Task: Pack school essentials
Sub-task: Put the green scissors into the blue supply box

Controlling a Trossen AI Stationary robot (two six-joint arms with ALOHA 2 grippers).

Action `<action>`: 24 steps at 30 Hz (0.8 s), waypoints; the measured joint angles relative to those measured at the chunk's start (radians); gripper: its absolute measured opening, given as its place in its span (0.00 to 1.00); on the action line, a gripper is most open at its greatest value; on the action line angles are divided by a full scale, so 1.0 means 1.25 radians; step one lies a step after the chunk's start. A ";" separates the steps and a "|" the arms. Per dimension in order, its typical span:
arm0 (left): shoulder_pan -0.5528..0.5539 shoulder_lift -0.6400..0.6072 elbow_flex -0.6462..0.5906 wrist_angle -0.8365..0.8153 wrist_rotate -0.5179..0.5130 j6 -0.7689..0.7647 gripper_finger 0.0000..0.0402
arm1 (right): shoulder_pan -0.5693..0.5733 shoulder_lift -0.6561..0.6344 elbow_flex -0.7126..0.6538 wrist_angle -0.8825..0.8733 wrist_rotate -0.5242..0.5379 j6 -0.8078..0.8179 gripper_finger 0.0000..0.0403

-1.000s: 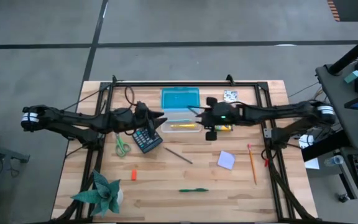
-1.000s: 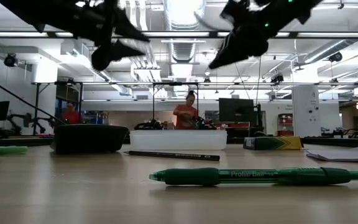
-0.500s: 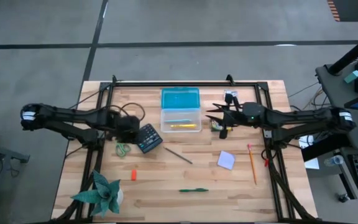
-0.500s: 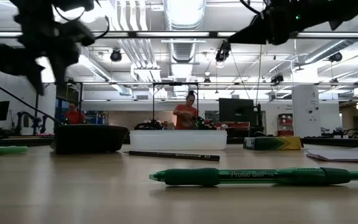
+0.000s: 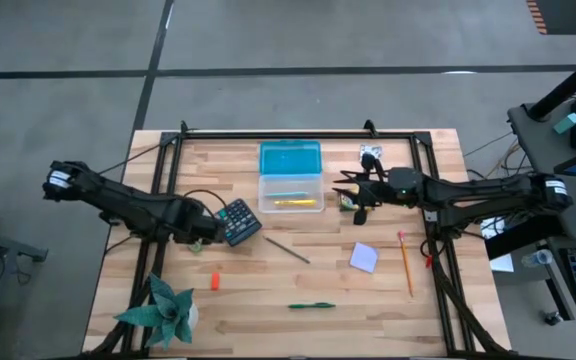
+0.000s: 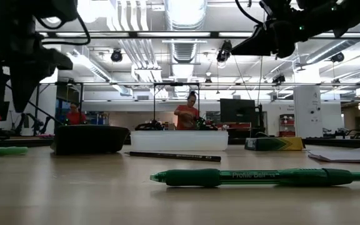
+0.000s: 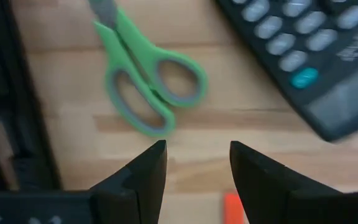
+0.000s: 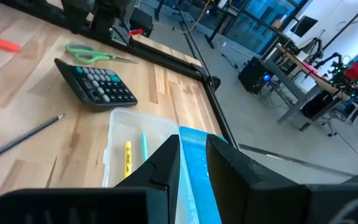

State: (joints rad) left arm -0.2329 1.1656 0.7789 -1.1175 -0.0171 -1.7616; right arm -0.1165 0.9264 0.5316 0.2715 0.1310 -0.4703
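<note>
My left gripper (image 7: 197, 163) is open and points down at the table, just short of the green-handled scissors (image 7: 145, 84); its fingers touch nothing. In the high view this gripper (image 5: 204, 234) hides the scissors. My right gripper (image 8: 193, 162) is open with a narrow gap and hovers right of the clear box (image 5: 290, 205). A yellow pencil (image 8: 128, 155) and a teal pen (image 8: 143, 146) lie inside that box. The green pen (image 5: 311, 305), orange eraser (image 5: 214, 281), lavender note pad (image 5: 364, 257), orange pencil (image 5: 405, 262) and dark pencil (image 5: 288, 250) lie flat on the table.
A black calculator (image 5: 236, 222) lies right beside the scissors. The box's blue lid (image 5: 290, 158) lies at its far side. The crayon pack (image 6: 274, 144) sits under the right arm. A green plant decoration (image 5: 163, 310) stands at the near left corner. People stand in the room behind.
My left gripper has swung from beside the box toward the table's left and near edge, past the calculator, tipping down over the scissors. My right gripper has drawn back from above the box toward the table's right, then held still.
</note>
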 joint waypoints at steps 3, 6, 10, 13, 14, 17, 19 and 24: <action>0.000 0.023 0.000 -0.007 -0.013 0.035 0.40 | 0.000 0.010 0.000 0.005 0.000 0.002 0.17; 0.000 0.043 -0.001 -0.003 -0.014 0.052 0.40 | 0.000 0.016 0.001 0.008 0.000 0.004 0.17; -0.003 0.060 0.000 0.008 -0.006 0.075 0.40 | 0.000 0.022 0.002 0.038 0.000 0.005 0.18; -0.015 0.061 -0.001 0.008 -0.003 0.075 0.40 | 0.000 0.024 0.002 0.048 0.000 0.011 0.17; -0.019 0.061 0.000 0.007 -0.002 0.074 0.40 | 0.000 0.024 0.002 0.047 0.000 0.011 0.17; -0.030 0.061 0.000 0.008 0.006 0.062 0.40 | 0.000 0.025 0.002 0.048 0.000 0.011 0.16; -0.038 0.061 0.000 0.010 0.007 0.051 0.40 | 0.000 0.025 0.002 0.048 0.000 0.004 0.16; -0.046 0.061 0.000 0.015 0.009 0.031 0.40 | 0.000 0.025 0.002 0.048 0.000 -0.015 0.16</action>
State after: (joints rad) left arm -0.2901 1.2415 0.7784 -1.0991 -0.0059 -1.7223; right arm -0.1165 0.9573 0.5343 0.3309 0.1310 -0.4886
